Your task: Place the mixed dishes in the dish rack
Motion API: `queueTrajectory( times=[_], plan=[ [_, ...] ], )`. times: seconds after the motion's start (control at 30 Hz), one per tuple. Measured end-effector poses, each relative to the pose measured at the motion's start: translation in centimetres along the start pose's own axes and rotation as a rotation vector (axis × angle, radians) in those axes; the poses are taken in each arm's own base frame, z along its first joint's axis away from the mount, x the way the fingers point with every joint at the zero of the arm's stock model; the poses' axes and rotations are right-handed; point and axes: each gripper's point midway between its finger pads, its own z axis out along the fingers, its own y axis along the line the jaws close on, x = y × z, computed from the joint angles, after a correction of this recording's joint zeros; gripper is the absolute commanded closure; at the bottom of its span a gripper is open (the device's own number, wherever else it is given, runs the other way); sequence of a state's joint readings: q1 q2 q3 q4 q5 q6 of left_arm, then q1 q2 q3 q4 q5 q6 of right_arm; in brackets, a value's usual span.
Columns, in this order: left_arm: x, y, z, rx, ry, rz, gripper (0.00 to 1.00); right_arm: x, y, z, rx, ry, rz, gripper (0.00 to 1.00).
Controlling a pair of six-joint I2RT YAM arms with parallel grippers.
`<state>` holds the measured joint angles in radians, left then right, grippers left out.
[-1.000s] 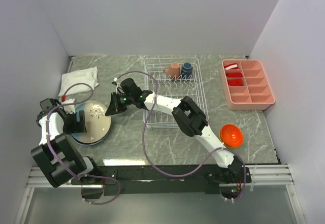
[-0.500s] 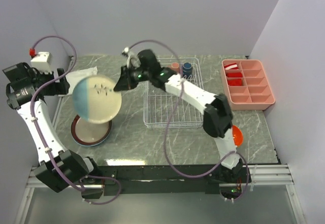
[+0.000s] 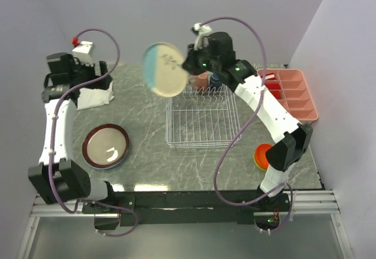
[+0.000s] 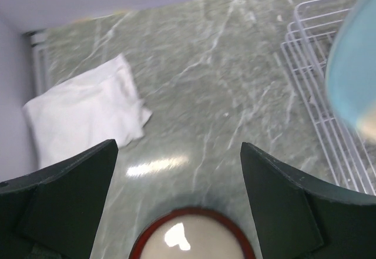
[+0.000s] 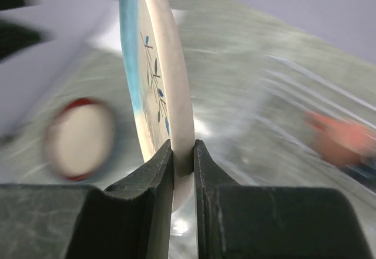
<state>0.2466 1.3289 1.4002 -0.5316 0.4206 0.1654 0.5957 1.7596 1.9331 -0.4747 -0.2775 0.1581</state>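
Plate, cream with a light-blue side and a leaf sprig. Pinched at its rim between the two fingers of the right hand, which are closed down to a gap no wider than the rim. It is carried on edge, high in the air. Probable reason: the prongs accept a plate only when it is upright, so it is already turned for slotting.

Dish rack, white wire. It sits on the table below the right hand and nearer the arm bases. A pink mug and a dark blue mug stand at its far edge, just under that hand. No plate is in the prongs yet.

Left hand. Fingers are spread wide with nothing between them, and it is raised over the table well apart from the rack. Probable reason: this stand-off leaves the other arm room.

Maroon-rimmed plate. Flat on the table nearer the arm bases than the left hand's open fingers, and likely its next pick.

White cloth. Folded, beyond the left hand's fingertips and to their left. Not part of the load.

Orange bowl. On the table beside the right arm's elbow, well apart from both hands, awaiting loading.

Pink tray. Lies to the right of the right hand. It is not the destination.
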Motion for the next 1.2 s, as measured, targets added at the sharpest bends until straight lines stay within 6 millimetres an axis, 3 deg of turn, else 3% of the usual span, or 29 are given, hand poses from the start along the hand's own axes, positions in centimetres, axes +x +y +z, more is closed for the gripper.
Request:
queueTrajectory(
  times=[0.13, 0.2, 0.27, 0.4, 0.53, 0.7, 0.97, 1.2],
  plan=[
    [0.9, -1.7, 4.8, 0.07, 0.009, -0.001, 0.07, 2.0, -8.8, -3.0, 0.36, 0.046, -0.04, 1.0],
    [1.6, -2.2, 6.6, 0.084, 0.018, 0.002, 0.07, 3.8, -11.4, -4.7, 0.493, 0.099, -0.068, 1.0],
    [2.3, -2.4, 8.2, 0.087, 0.031, 0.0, 0.07, 5.4, -12.7, -6.0, 0.577, 0.163, -0.105, 1.0],
    [3.8, -3.0, 10.9, 0.105, 0.066, -0.013, 0.07, 6.2, -13.2, -7.0, 0.647, 0.212, -0.154, 1.0],
    [5.2, -3.6, 12.3, 0.114, 0.107, -0.021, 0.07, 5.1, -13.1, -7.0, 0.699, 0.179, -0.147, 1.0],
    [5.1, -4.3, 12.5, 0.118, 0.108, -0.031, 0.06, 3.1, -12.6, -6.4, 0.756, 0.098, -0.113, 1.0],
    [5.1, -4.8, 12.6, 0.121, 0.113, -0.027, 0.06, 3.4, -11.6, -6.3, 0.793, 0.076, -0.072, 1.0],
    [4.9, -4.6, 13.6, 0.121, 0.115, -0.028, 0.06, 3.8, -13.7, -7.3, 0.861, 0.081, -0.066, 1.0]
  ],
)
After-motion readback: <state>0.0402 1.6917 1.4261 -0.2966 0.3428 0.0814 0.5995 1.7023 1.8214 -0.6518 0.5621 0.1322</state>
